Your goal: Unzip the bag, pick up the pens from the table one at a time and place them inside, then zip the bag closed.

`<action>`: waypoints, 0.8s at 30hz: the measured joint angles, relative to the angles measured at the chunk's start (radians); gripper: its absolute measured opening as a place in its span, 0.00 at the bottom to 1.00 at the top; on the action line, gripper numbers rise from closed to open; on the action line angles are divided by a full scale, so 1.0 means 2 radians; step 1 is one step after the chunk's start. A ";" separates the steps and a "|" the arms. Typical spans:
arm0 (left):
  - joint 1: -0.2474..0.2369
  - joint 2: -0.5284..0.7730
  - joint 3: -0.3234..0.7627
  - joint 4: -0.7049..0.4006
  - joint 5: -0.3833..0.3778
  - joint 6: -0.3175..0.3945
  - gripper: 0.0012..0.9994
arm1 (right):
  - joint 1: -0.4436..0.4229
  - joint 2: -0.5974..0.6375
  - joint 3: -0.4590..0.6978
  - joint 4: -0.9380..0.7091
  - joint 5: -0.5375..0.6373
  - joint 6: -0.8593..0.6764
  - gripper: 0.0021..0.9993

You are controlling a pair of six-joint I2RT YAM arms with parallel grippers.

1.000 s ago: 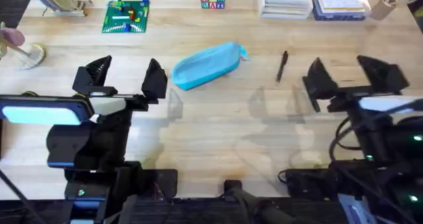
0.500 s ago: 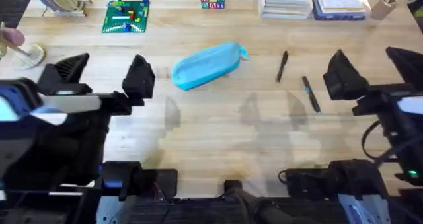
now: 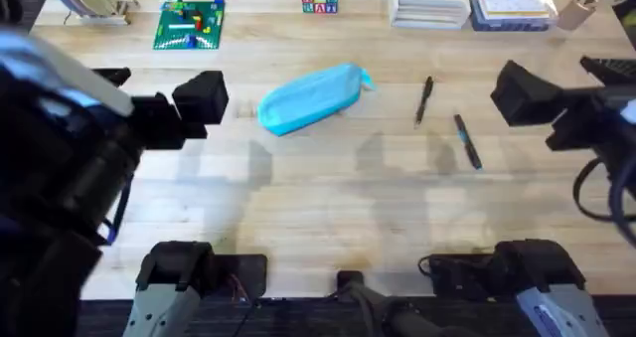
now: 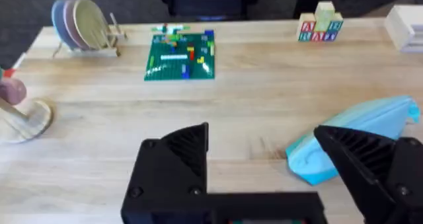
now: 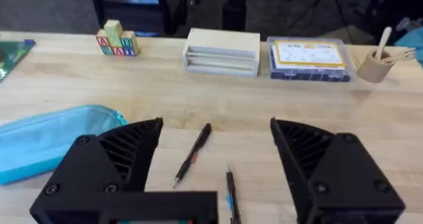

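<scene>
Across the table (image 3: 318, 193) the bag (image 3: 310, 97) lies upper centre, its long axis slanting up to the right, just right of the open left gripper (image 3: 154, 88), while the equally open right gripper (image 3: 571, 84) sits beyond two pens (image 3: 467, 140).
</scene>
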 joint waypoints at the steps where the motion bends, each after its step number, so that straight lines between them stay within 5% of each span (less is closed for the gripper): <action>1: 0.000 0.012 0.010 -0.008 0.000 0.000 0.99 | 0.000 0.013 0.007 -0.002 0.000 0.000 1.00; 24: 0.000 0.263 0.178 -0.127 0.005 0.000 0.99 | 0.000 0.316 0.226 -0.157 -0.002 0.000 1.00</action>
